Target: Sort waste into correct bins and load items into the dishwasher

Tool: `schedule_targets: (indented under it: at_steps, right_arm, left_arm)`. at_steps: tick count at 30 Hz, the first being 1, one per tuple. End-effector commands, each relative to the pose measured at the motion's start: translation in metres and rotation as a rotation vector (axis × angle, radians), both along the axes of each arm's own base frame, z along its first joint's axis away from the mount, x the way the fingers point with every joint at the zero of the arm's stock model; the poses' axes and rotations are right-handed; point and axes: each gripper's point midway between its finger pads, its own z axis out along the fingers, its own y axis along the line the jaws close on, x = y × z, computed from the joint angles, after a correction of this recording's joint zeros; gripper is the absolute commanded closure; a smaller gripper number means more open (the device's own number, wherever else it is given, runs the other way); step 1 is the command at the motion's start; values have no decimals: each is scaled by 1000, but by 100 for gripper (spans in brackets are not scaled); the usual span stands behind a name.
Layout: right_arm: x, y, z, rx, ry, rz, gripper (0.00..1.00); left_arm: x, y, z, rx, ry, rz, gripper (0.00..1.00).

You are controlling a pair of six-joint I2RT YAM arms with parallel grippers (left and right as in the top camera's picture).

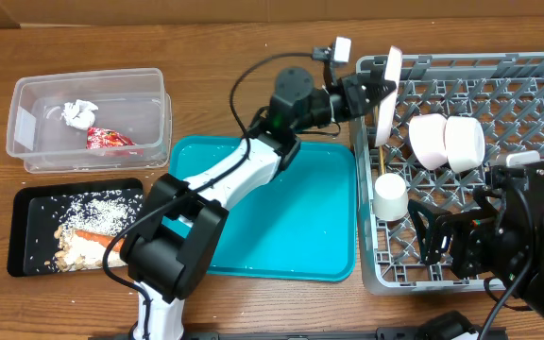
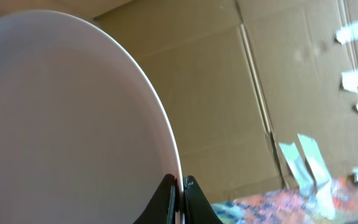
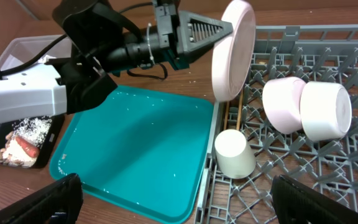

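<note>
My left gripper (image 1: 374,92) is shut on the rim of the white plate (image 1: 386,94), holding it on edge over the left side of the grey dish rack (image 1: 536,71). The plate fills the left half of the left wrist view (image 2: 67,118), pinched by the fingers (image 2: 179,183). It also shows in the right wrist view (image 3: 232,50). Two white bowls (image 1: 447,142) and a small white cup (image 1: 390,196) lie in the rack. Chopsticks (image 3: 227,115) lie in the rack below the plate. My right gripper (image 3: 176,196) is open and empty above the rack's front half.
The teal serving tray (image 1: 281,212) lies beside the rack. The clear tub (image 1: 26,132) at the far left holds a white tissue (image 1: 78,112) and red wrapper (image 1: 110,140). The black tray (image 1: 26,241) holds a carrot (image 1: 91,238) and food scraps.
</note>
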Motion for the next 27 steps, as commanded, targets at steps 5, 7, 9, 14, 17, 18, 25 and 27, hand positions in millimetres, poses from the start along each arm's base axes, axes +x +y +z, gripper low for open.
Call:
schedule_targets:
  at_steps: [5,7,9,14,17,18,25,27]
  right_arm:
    - [-1,-2,0,-1,-2,-11,0]
    - [-1,-2,0,-1,-2,-10,0]
    - [-1,-2,0,-1,-2,-10,0]
    - [-1,-2,0,-1,-2,-11,0]
    - [0,-2,0,-1,-3,-11,0]
    - [0,-2,0,-1,-3,-11,0]
    - [0,-2,0,-1,-3,-11,0]
    - [0,-2,0,-1,-3,-11,0]
  left_arm:
    - [9,-2,-13,30,133,89,96]
    - [9,-1,-11,27,129,90,71]
    - [10,1,-3,19,108,93,41]
    - [11,26,42,51,-59,151,0]
    - [14,63,66,182,-115,274,0]
    - [12,79,76,250,-155,315,0]
    - [-38,198,125,670,-255,481,0]
    - [-68,261,127,848,-183,589,0]
